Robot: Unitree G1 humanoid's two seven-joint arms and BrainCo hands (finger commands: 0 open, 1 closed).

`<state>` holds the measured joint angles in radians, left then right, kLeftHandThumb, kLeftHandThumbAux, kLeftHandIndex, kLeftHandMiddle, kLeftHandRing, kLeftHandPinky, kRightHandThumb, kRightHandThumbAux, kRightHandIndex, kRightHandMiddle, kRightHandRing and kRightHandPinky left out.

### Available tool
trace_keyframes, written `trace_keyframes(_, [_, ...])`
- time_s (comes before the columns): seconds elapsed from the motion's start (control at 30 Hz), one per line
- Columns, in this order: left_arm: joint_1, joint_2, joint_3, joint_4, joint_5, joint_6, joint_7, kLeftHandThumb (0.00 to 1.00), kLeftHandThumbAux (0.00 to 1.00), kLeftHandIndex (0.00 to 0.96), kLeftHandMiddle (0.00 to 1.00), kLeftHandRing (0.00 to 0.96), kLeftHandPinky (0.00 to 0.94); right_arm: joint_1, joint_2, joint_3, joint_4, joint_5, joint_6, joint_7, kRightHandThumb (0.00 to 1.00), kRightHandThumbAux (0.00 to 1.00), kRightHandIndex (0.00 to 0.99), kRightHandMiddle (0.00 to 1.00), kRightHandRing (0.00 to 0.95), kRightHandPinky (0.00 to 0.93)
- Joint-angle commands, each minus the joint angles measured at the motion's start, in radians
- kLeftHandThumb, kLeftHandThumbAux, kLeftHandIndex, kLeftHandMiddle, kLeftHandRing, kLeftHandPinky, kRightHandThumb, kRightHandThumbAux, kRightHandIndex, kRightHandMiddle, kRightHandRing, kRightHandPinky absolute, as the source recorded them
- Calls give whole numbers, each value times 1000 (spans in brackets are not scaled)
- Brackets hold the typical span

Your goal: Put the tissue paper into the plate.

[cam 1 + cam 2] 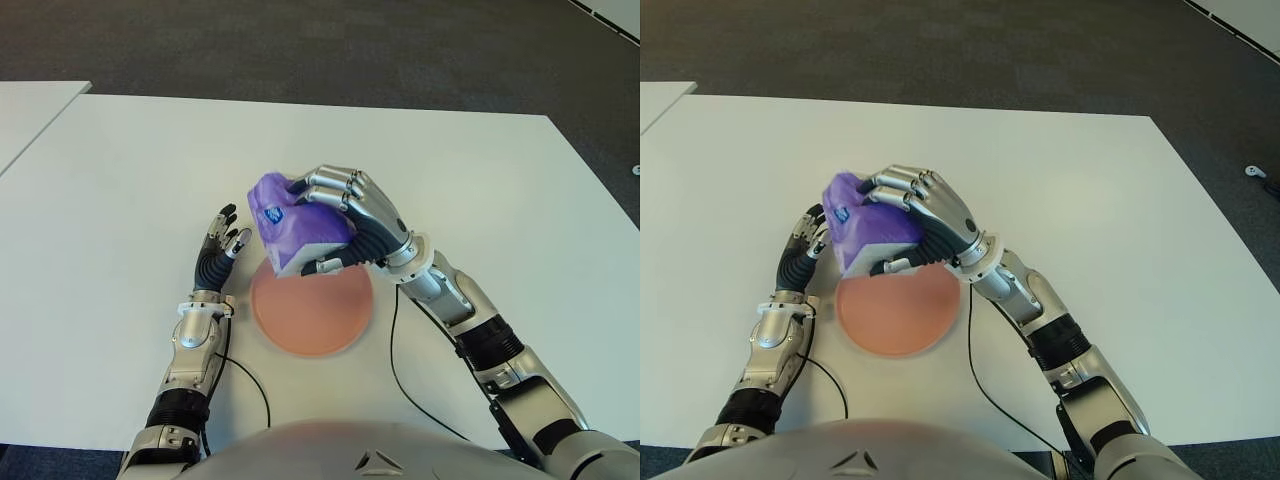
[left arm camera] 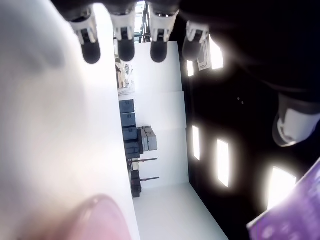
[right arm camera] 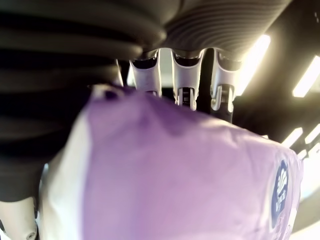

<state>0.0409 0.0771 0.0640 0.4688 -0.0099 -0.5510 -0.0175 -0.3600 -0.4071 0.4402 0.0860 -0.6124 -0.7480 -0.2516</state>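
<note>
My right hand (image 1: 335, 215) is shut on a purple tissue paper pack (image 1: 290, 225), which has a small blue logo and a white end. It holds the pack tilted just above the far rim of the round pink plate (image 1: 312, 315). In the right wrist view the pack (image 3: 190, 175) fills the picture with the fingers (image 3: 185, 80) curled over its top. My left hand (image 1: 222, 245) shows left of the plate with its fingers (image 2: 125, 45) straight and holding nothing.
The white table (image 1: 480, 190) stretches wide on all sides of the plate. A black cable (image 1: 400, 385) trails from my right forearm toward the near edge. Dark carpet floor (image 1: 300, 45) lies beyond the far edge, and another white table (image 1: 30, 110) stands at the far left.
</note>
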Motion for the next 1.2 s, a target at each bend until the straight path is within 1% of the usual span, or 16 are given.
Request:
trace_keyframes(0.03, [55, -14, -1, 77, -5, 54, -10, 0, 405, 0, 0, 0, 0, 19, -8, -4, 19, -20, -29, 43, 853, 679, 398, 538, 808, 809])
trace_keyframes(0.13, [53, -12, 0, 82, -7, 52, -14, 0, 408, 0, 0, 0, 0, 32, -11, -8, 17, -33, -30, 59, 854, 678, 398, 538, 803, 806])
trace_keyframes(0.4, [46, -5, 2, 92, -12, 36, -26, 0, 411, 0, 0, 0, 0, 86, -31, 0, 5, -52, -14, 145, 853, 678, 397, 537, 800, 813])
trace_keyframes(0.6, [43, 0, 2, 99, -15, 24, -36, 0, 414, 0, 0, 0, 0, 99, -33, -1, 15, -64, 0, 200, 853, 678, 397, 535, 802, 812])
trace_keyframes(0.8, [39, 3, 2, 103, -18, 21, -42, 0, 416, 0, 0, 0, 0, 83, -20, 4, 89, -86, 0, 202, 853, 679, 398, 537, 810, 810])
trace_keyframes(1.0, [40, 7, 1, 99, -11, 21, -38, 0, 420, 0, 0, 0, 0, 84, -10, 4, 104, -95, 7, 207, 853, 679, 397, 537, 812, 806])
trace_keyframes(1.2, [42, 10, 0, 94, -17, 23, -46, 0, 425, 0, 0, 0, 0, 107, 0, 14, 131, -131, 3, 175, 853, 679, 398, 537, 811, 811])
